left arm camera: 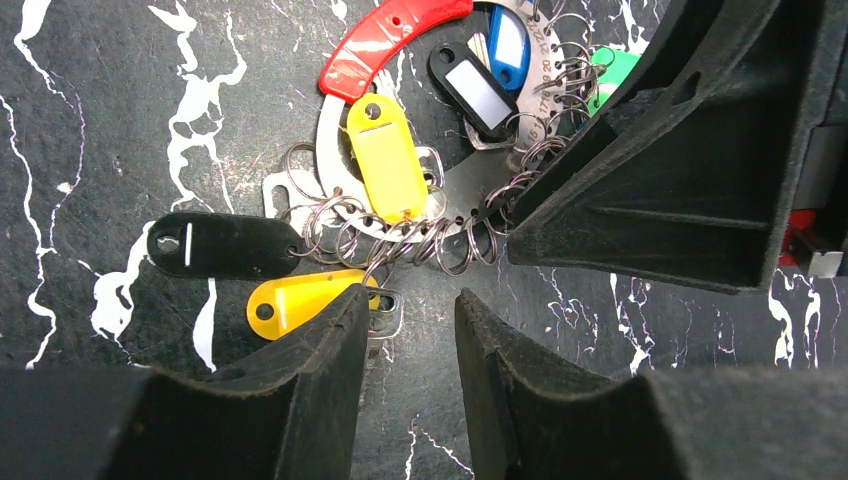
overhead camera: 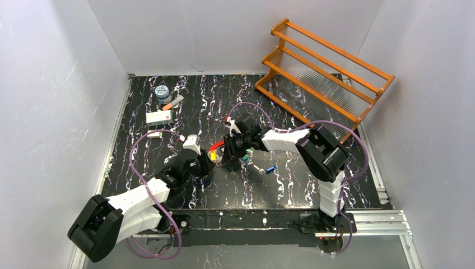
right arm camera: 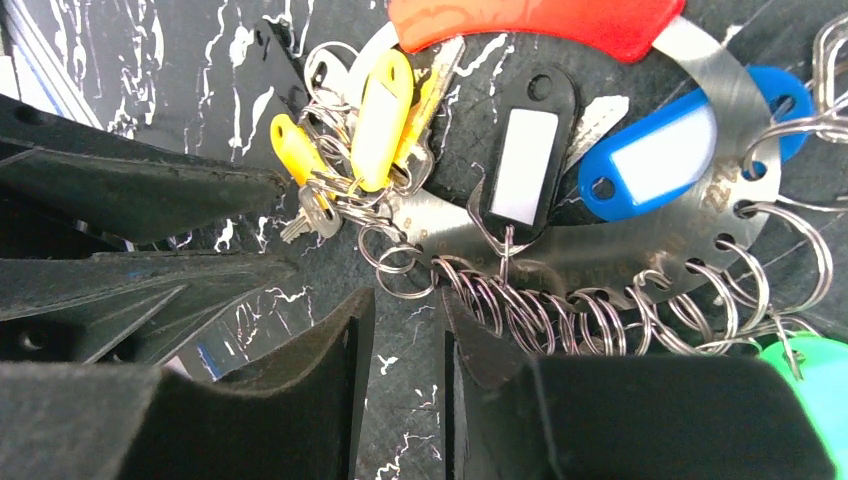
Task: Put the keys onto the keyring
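Left tool (left arm camera: 410, 300) and right tool (right arm camera: 405, 300) are both a bit spread, pinching nothing we can see. The keyring (left arm camera: 455, 200) lies mid-desk (overhead camera: 224, 95) between them, one blue-tagged key (overhead camera: 271, 168) apart on its right, wooden rack (overhead camera: 330, 61) behind.

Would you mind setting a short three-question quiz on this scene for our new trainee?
1. True or false: a blue tag lies on the table apart from the keyring.
2. The keyring's curved handle is: A green, B red, C white.
3. How many yellow tags show in the left wrist view?
Key: 1 true; 2 B; 3 two.
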